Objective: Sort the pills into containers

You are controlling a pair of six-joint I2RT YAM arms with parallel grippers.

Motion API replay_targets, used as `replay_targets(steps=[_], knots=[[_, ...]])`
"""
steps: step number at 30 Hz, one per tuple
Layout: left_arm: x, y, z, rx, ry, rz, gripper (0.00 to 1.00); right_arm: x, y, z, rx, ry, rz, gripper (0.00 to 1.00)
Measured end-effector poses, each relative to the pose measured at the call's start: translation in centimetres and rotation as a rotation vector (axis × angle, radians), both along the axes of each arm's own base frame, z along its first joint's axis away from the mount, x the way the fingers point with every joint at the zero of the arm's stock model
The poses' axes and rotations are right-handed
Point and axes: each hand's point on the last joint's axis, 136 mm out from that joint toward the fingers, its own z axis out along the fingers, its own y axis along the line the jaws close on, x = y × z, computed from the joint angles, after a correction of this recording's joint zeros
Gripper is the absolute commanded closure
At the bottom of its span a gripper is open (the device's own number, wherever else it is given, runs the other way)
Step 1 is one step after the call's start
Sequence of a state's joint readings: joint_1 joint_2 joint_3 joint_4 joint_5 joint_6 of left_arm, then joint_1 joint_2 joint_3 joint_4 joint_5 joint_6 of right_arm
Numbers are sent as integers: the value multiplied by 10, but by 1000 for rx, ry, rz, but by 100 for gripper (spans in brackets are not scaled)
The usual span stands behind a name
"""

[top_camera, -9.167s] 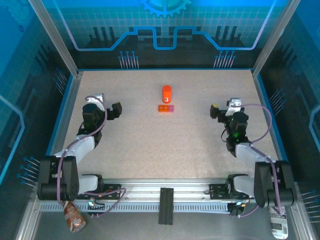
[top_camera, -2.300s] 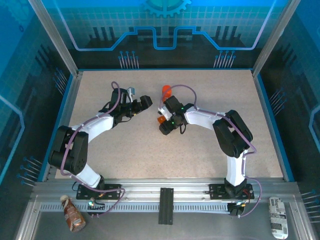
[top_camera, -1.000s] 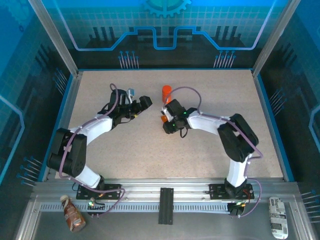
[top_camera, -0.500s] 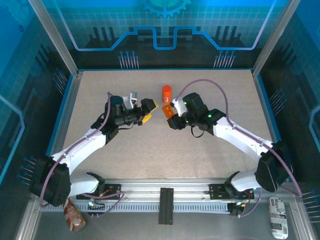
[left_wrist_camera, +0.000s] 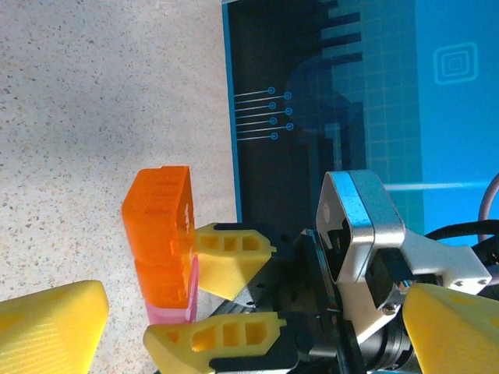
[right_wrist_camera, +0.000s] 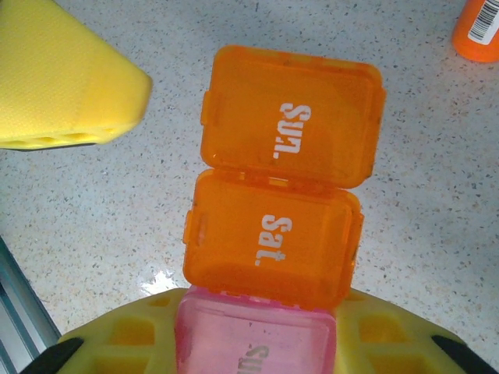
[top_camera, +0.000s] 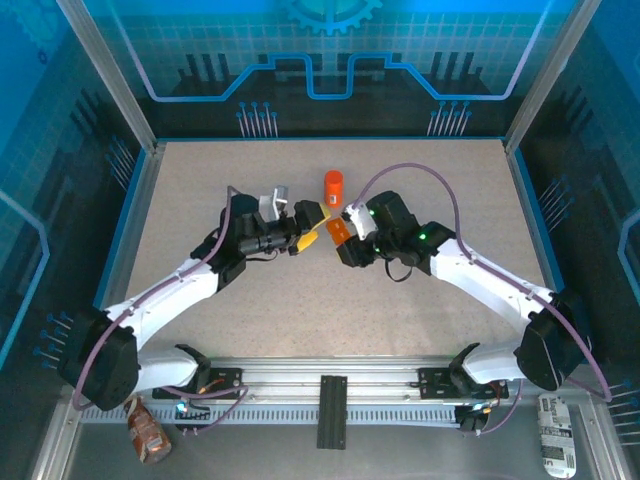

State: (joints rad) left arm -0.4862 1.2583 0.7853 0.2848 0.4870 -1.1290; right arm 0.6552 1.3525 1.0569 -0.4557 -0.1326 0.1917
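Right tool [top_camera: 343,236] clamps the box [right_wrist_camera: 277,195] by its pink end, aloft over mid bench [top_camera: 430,180], orange end offered leftward. Left tool [top_camera: 307,228] gapes wide beside it, probably to steady it.

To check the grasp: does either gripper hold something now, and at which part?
The right gripper holds the pill box by its pink end section. The open left gripper holds nothing.
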Motion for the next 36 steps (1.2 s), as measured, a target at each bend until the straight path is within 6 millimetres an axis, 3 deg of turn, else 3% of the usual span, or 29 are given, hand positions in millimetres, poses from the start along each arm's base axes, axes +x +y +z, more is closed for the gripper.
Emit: replay_targets(steps=[14, 36], knots=[[9, -13, 6, -23, -2, -10, 3, -4, 8, -8, -5, 24, 11, 77], [16, -4, -2, 21, 13, 64, 3, -1, 8, -8, -7, 18, -8, 78]])
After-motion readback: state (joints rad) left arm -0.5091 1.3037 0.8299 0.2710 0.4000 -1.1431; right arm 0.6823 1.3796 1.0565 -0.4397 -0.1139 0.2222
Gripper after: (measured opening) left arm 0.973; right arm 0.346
